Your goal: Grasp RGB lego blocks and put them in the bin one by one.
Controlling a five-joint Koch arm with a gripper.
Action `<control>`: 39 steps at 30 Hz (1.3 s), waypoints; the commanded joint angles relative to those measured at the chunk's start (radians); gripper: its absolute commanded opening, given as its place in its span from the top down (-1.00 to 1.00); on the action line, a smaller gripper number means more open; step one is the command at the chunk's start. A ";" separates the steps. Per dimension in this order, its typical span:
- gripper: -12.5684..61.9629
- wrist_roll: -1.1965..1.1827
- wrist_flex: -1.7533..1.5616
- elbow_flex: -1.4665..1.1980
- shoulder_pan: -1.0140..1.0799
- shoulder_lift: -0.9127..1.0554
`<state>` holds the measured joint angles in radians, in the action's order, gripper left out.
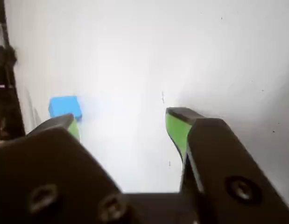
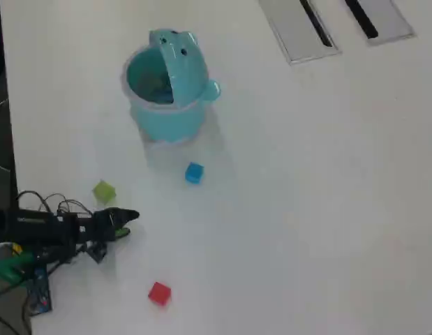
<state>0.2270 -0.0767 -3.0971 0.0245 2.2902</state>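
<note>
Gripper [image 1: 123,123] open — green-padded jaws spread, nothing between them. Blue block [image 1: 65,106] lies just beyond the left jaw tip in the wrist view. Overhead: green block [image 2: 104,190] near the tip, red block [image 2: 159,293] further off, bin [image 2: 163,87] well apart, lid raised.

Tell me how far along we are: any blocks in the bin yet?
Nothing looks done: in the overhead view the red block, yellow-green block and blue block all lie on the table, outside the bin, whose lid is up. Nothing is in hand: the wrist view shows the gripper with its jaws apart and empty, the blue block ahead near one jaw. All three blocks are left.
</note>
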 commanded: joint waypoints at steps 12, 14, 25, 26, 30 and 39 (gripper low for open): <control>-0.25 0.003 0.052 -0.074 -0.002 0.057; -0.25 0.003 0.021 -0.074 -0.002 0.058; -0.22 0.074 -0.169 -0.071 0.040 0.060; -0.22 0.074 -0.172 -0.071 0.046 0.060; -0.23 0.089 -0.241 -0.071 0.081 0.060; -0.23 0.249 -0.304 -0.072 0.121 0.061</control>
<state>0.4096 -0.3129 -3.0956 0.1396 2.2902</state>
